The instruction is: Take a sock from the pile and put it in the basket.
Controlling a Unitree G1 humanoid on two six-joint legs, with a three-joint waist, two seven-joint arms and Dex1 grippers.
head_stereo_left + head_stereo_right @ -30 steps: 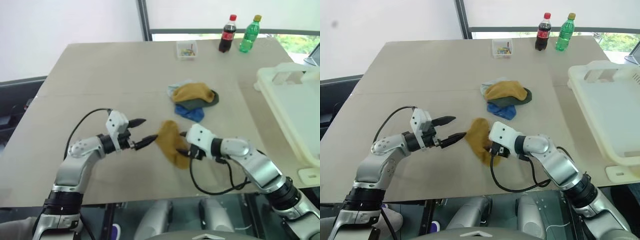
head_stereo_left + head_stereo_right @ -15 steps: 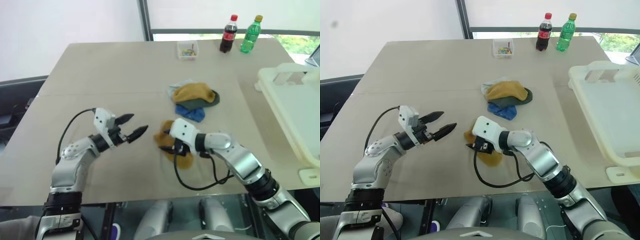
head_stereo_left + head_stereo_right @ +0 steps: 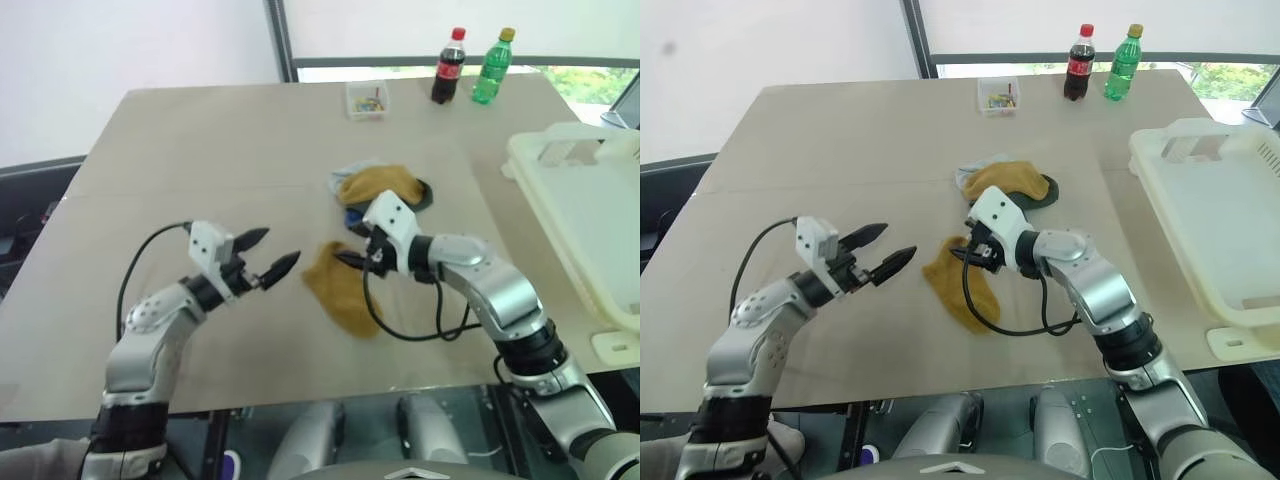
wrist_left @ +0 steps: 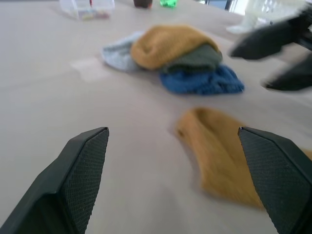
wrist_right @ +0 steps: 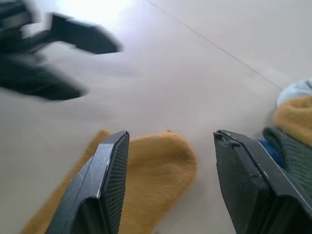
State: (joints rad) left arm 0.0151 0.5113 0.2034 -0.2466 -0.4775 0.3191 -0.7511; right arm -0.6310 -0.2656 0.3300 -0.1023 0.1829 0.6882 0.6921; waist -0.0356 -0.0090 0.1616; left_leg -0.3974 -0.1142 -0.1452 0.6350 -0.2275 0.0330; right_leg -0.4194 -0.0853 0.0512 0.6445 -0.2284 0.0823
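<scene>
the left gripper (image 3: 268, 256) hovers with fingers spread beside the loose mustard sock (image 3: 340, 290) lying flat on the table (image 3: 200, 140), the right gripper (image 3: 962, 244) is parted and empty above it, the pile (image 3: 385, 192) lies beyond, the basket (image 3: 585, 215) far right.

Right gripper (image 5: 168, 170) fingers (image 5: 105, 190) parted, nothing between them. Mustard-yellow sock (image 5: 146, 180) lying flat on the tan table (image 5: 195, 63) beyond the fingertips, not touched. Edge of the pile (image 5: 295, 131) off to one side: pale blue, mustard, dark green, a bit of blue. Left gripper (image 5: 73, 63) blurred across the table, its two black fingers apart.
</scene>
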